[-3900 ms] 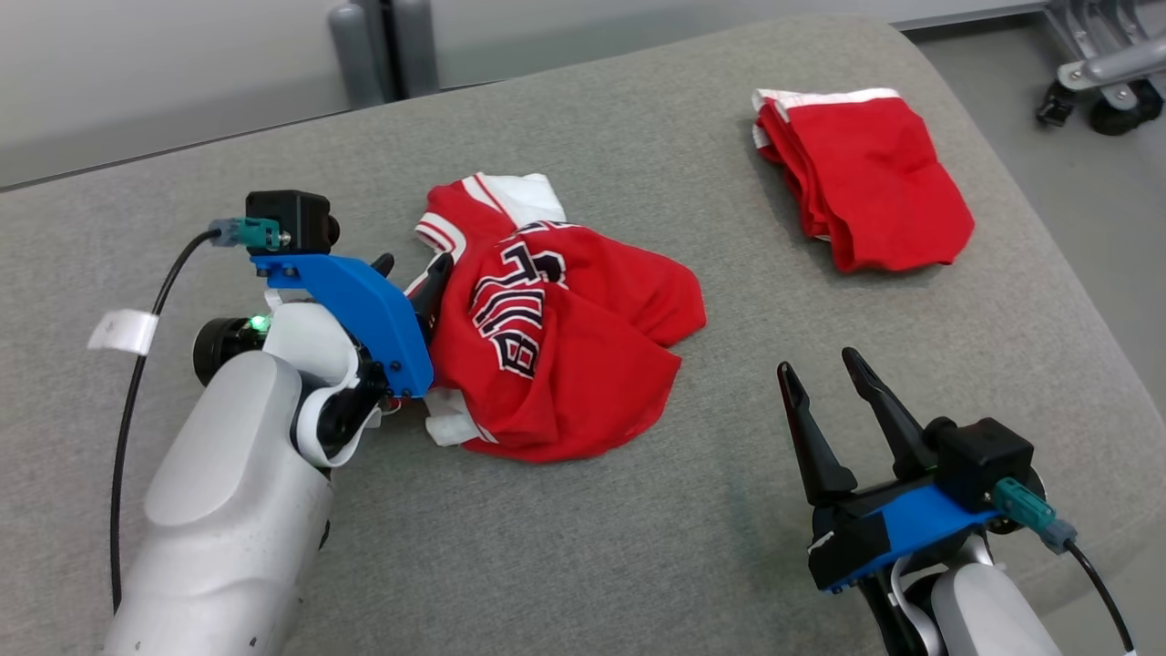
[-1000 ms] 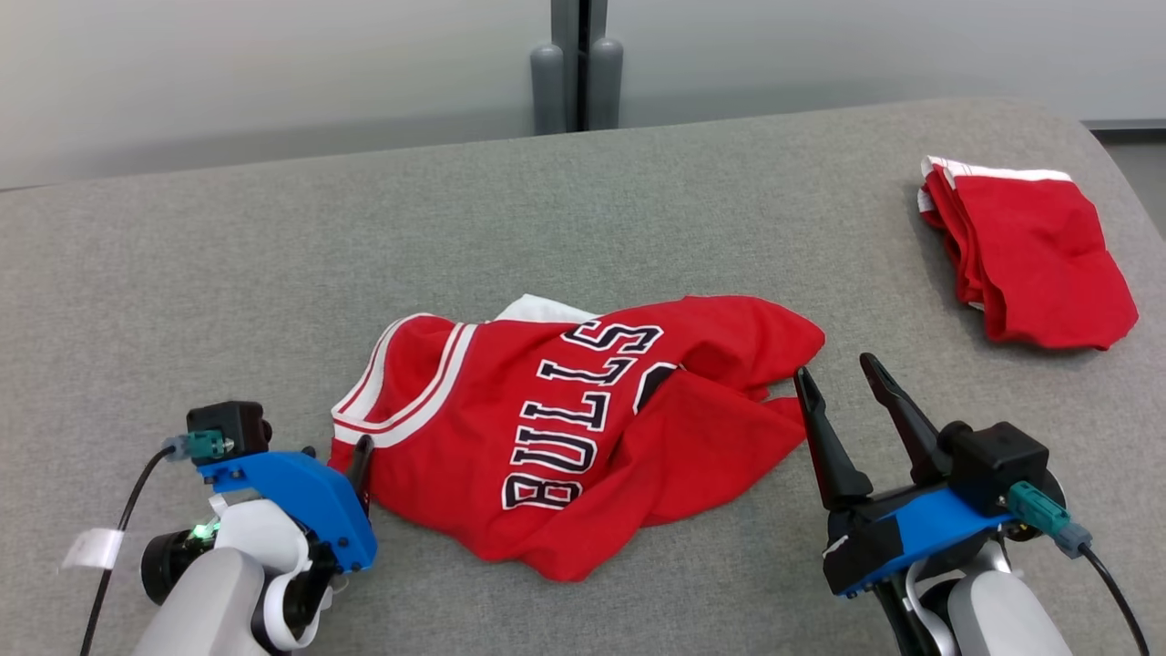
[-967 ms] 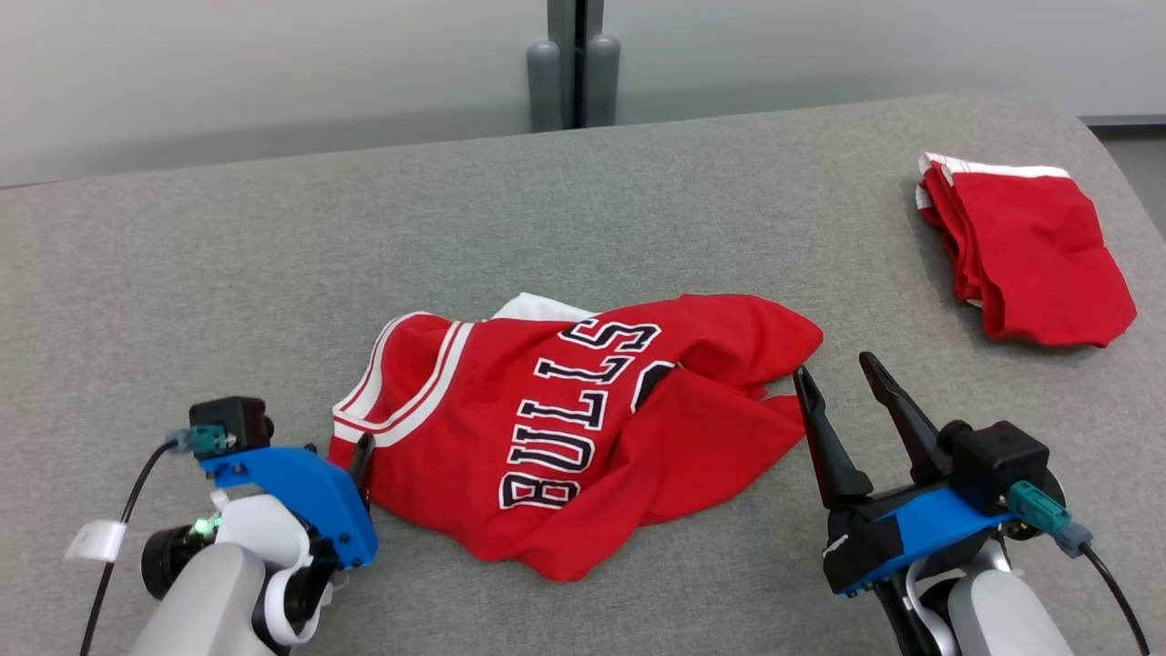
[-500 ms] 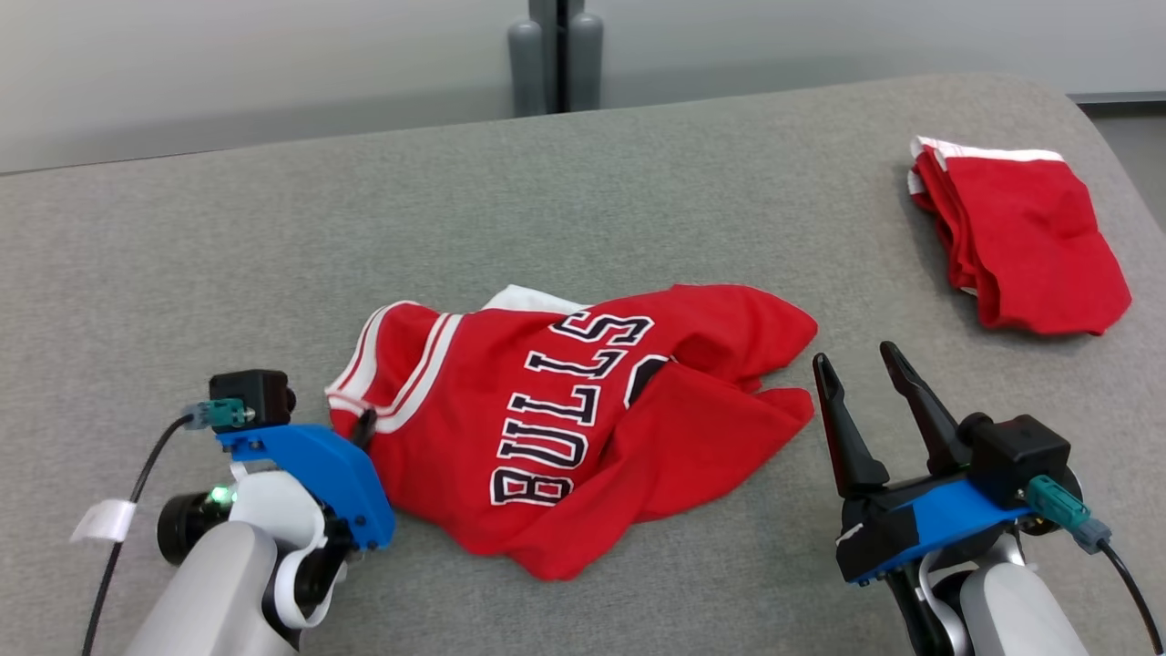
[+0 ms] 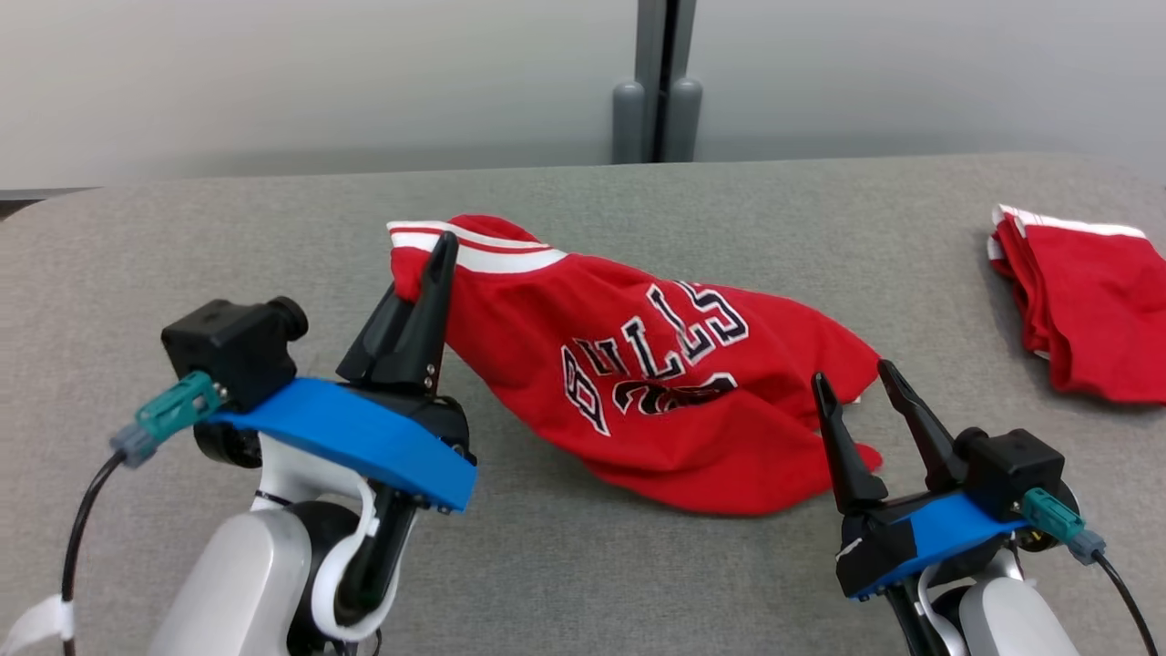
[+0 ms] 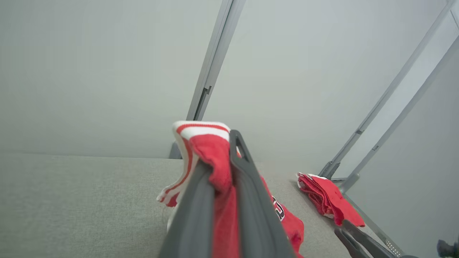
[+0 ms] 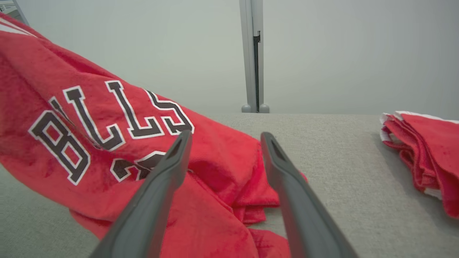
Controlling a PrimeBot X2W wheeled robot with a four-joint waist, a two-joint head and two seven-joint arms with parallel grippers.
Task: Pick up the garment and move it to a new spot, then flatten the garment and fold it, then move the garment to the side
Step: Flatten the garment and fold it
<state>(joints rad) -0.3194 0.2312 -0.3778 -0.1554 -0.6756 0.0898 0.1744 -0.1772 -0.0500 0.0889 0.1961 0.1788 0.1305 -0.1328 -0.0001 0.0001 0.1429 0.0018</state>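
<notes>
Left gripper (image 5: 444,248), clamped on the white-striped trim of the red jersey (image 5: 674,383), holds that edge raised above the grey cushion (image 5: 228,237). The rest slopes down to rest on the cushion, just beside the right gripper (image 5: 853,372), whose fingers stand apart and empty. The cloth is judged light, limp and prone to bunching. A second hold on a far edge would likely spread it.
</notes>
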